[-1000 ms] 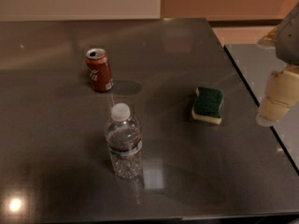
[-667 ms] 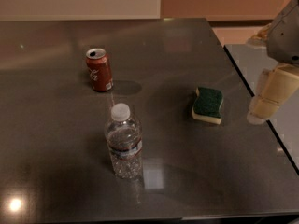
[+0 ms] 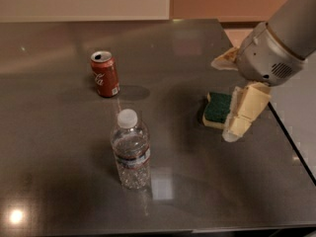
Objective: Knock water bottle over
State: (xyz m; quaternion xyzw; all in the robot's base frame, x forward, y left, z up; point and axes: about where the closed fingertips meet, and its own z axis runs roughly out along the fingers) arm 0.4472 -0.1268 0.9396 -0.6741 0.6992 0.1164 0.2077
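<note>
I see the small clear ribbed plastic water bottle with a white cap (image 3: 131,154) standing upright on the dark glossy table (image 3: 59,191), lower centre-left of the frame. A red soda can (image 3: 104,74) stands upright above it, apart from it. My cream-fingered gripper (image 3: 227,97) hangs at the right, over the green-and-yellow sponge (image 3: 217,110), well apart from the bottle. The claw looks released and empty, though one finger is mostly hidden behind the wrist.
</note>
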